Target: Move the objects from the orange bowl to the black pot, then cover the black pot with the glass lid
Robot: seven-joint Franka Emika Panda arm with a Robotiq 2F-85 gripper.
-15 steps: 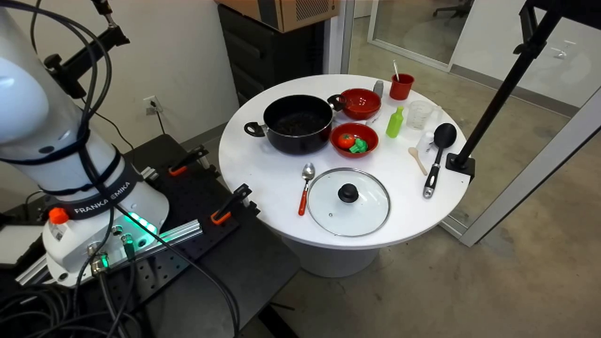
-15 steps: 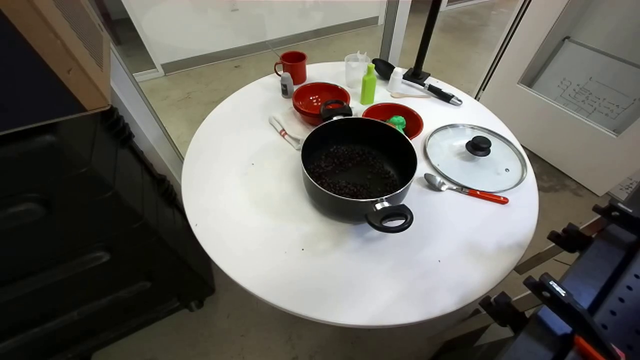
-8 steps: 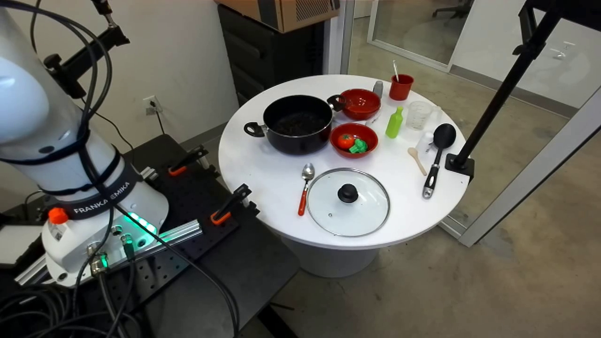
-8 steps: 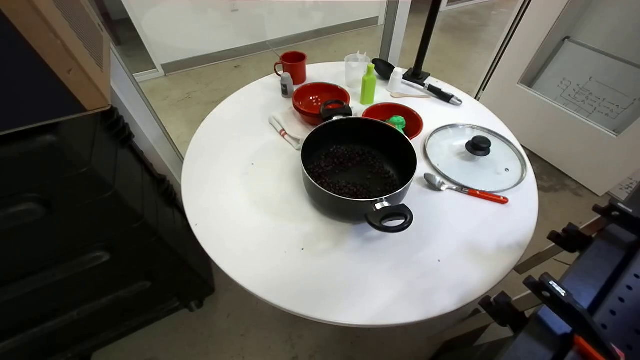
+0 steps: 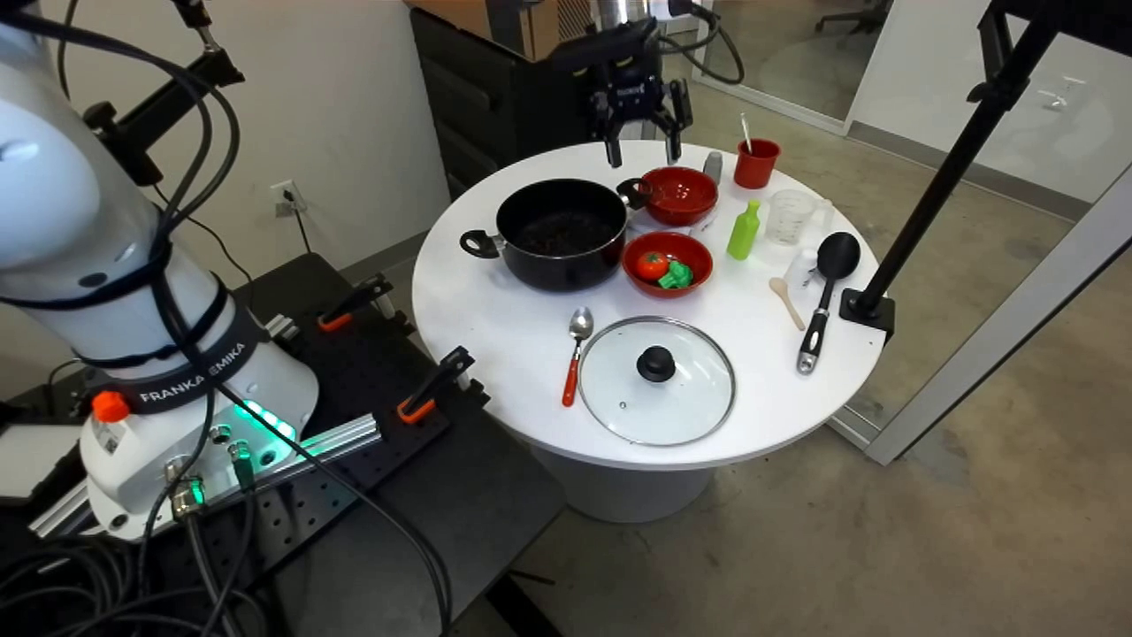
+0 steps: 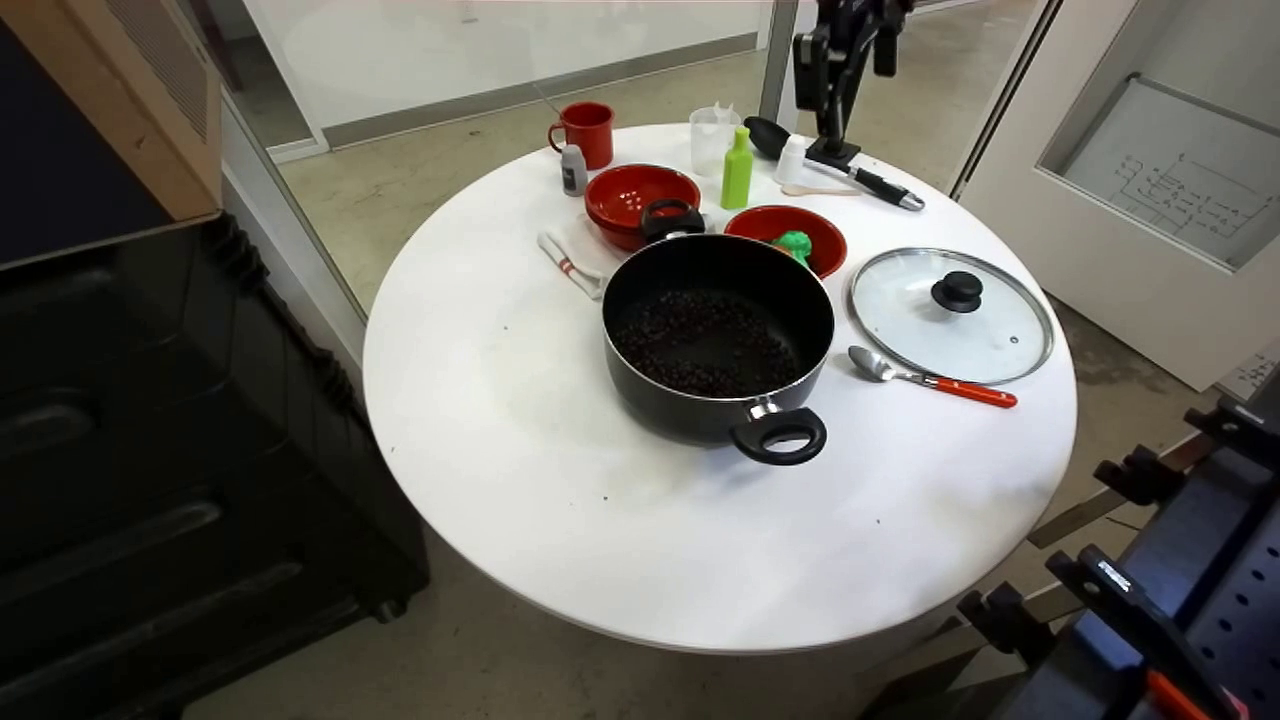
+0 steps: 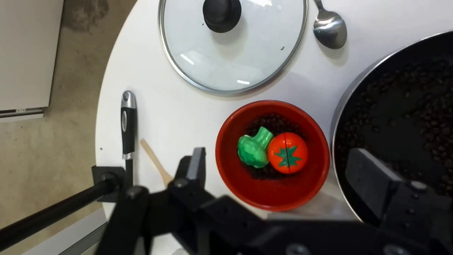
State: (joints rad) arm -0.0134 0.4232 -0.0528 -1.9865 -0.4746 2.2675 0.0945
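Robot's gripper (image 5: 644, 161) hangs above the table (image 5: 513, 354), jaws aimed down and spread pretty wide. The tomato (image 7: 287, 156) and broccoli (image 7: 252, 151) both sit in the red bowl (image 7: 270, 193), just beside the black pot (image 5: 562, 272), tomato on the pot side. Broccoli's tipped over, its length slanting across the bowl, stem pointing roughly at the red-handled spoon (image 6: 932, 382). Glass lid (image 5: 656, 368) is lying flat, knob up.

there's one pot (image 5: 566, 272), one lid (image 5: 656, 387) — one tomato (image 7: 287, 152), one broccoli (image 7: 253, 150)
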